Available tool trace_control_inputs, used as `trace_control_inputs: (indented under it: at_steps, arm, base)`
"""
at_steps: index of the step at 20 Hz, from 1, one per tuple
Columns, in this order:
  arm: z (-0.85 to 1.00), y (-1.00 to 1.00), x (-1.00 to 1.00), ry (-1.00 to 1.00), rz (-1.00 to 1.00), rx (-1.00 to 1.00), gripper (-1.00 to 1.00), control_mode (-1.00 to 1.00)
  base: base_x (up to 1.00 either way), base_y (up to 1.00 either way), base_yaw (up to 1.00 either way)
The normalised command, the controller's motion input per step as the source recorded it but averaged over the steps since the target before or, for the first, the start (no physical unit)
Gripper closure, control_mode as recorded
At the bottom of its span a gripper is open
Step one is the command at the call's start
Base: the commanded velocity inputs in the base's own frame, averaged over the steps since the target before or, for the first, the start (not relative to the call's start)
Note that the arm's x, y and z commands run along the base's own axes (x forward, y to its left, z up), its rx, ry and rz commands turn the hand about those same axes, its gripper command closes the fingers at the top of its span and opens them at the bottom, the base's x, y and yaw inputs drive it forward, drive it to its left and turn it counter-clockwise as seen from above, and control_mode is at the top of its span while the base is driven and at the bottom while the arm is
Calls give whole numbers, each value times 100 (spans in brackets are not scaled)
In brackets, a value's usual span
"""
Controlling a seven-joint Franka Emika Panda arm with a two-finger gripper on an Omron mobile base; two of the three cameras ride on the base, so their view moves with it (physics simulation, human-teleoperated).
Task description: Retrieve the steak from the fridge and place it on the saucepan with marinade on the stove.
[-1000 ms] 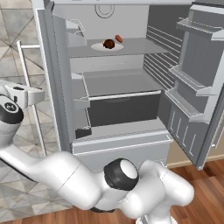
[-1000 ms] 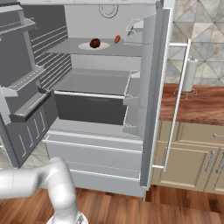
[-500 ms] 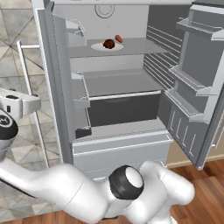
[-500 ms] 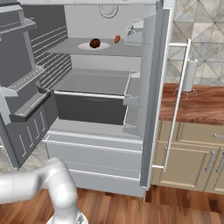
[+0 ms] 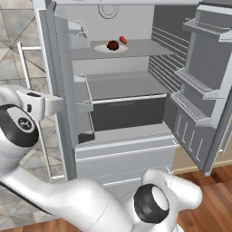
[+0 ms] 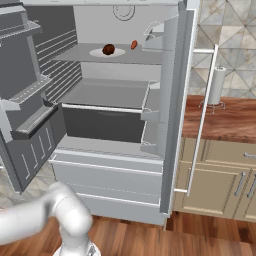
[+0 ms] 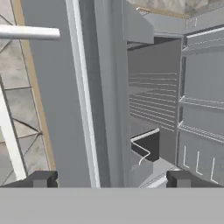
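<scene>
The fridge [image 5: 129,149] stands with both doors swung wide. On its top shelf the steak [image 5: 113,45], a small dark red lump, lies on a white plate [image 5: 100,47]; from the right base view the steak [image 6: 108,49] sits in the same place. My gripper [image 7: 113,179] is open, fingertips [image 7: 43,178] far apart, nothing between them. It hovers at the fridge's left door edge [image 7: 105,87], well below and left of the steak. My hand [image 5: 43,103] is beside that door edge. The saucepan, marinade and stove are out of view.
A small orange-red item [image 5: 123,40] lies behind the plate. A grey drawer [image 6: 102,122] sits shut in the lower part of the fridge compartment. The open right door [image 5: 204,90] carries shelf bins. A paper towel roll [image 6: 216,86] stands on the wooden counter [image 6: 225,120] above beige cabinets.
My hand has moved right, closer to the fridge's left door edge, and the elbow has swung lower. The fridge and its contents have not moved.
</scene>
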Motion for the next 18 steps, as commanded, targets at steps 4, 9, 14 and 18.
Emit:
trace_control_inputs:
  at_steps: [4,9,14,18]
  arm:
    - [8,-100,-15,0,9,2,-100,-100]
    - [6,-100,-8,0,8,0,-100,-100]
    - [0,-100,0,2,10,1,-100,-100]
    - [0,-100,8,5,14,5,-100,-100]
  base:
    - [0,0,0]
    - [0,0,0]
    - [0,0,0]
    - [0,0,0]
